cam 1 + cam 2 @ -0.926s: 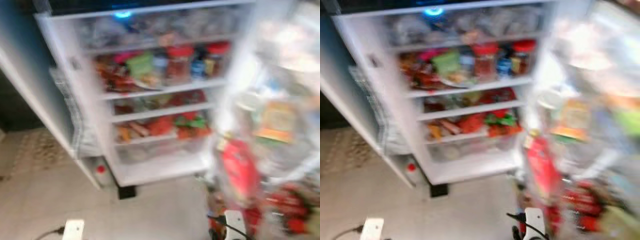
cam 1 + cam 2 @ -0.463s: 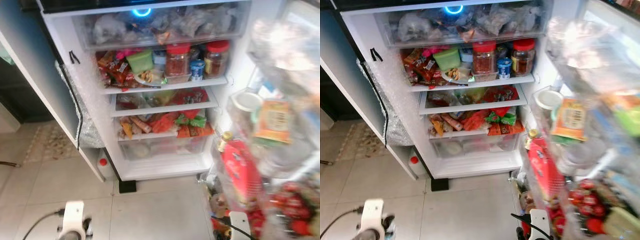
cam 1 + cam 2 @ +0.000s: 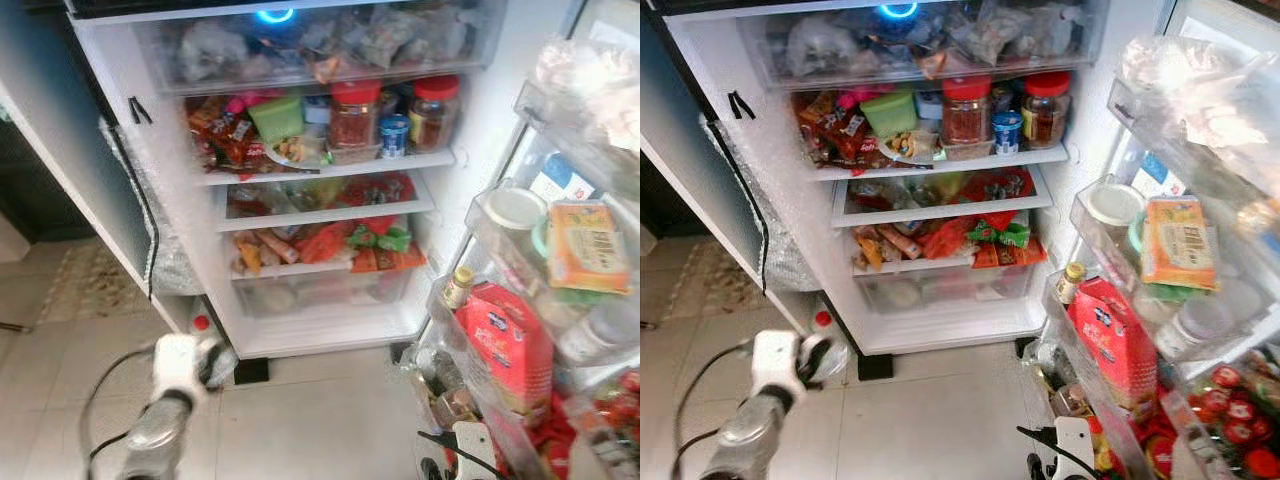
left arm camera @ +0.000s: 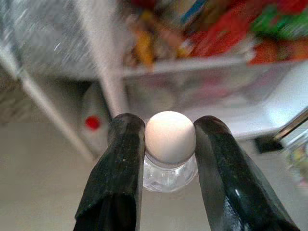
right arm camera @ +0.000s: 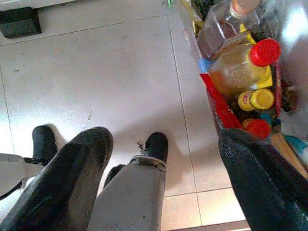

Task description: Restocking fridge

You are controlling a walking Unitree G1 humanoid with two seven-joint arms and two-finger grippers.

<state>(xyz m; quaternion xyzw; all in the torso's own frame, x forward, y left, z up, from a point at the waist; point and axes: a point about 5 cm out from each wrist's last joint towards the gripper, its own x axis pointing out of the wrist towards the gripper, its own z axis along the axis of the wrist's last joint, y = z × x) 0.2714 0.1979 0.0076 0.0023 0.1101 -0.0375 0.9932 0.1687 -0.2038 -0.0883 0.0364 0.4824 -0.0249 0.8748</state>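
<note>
The left tool [image 4: 163, 144], closed on a clear white-capped bottle [image 4: 169, 144] held cap-up, faces the fridge's lower drawer [image 3: 940, 290] ahead, nearer than the empty, wide-open right tool [image 5: 163, 159].

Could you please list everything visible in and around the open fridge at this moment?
Fridge: one, white, open, shelves full.
Jars: two, red lids, upper shelf.
Tub: one, green, upper shelf beside the jars.
Snack packets: several, red and green, lower shelf.
Door racks: clear, on the robot's right, holding a red carton, an orange packet and a white-lidded tub.
Sauce bottles: several, red and yellow caps, bottom door rack.
Floor: pale tiles.
Left gripper: shut on a clear bottle with a white cap, raised toward the fridge's foot.
Right gripper: open, low beside the door.
</note>
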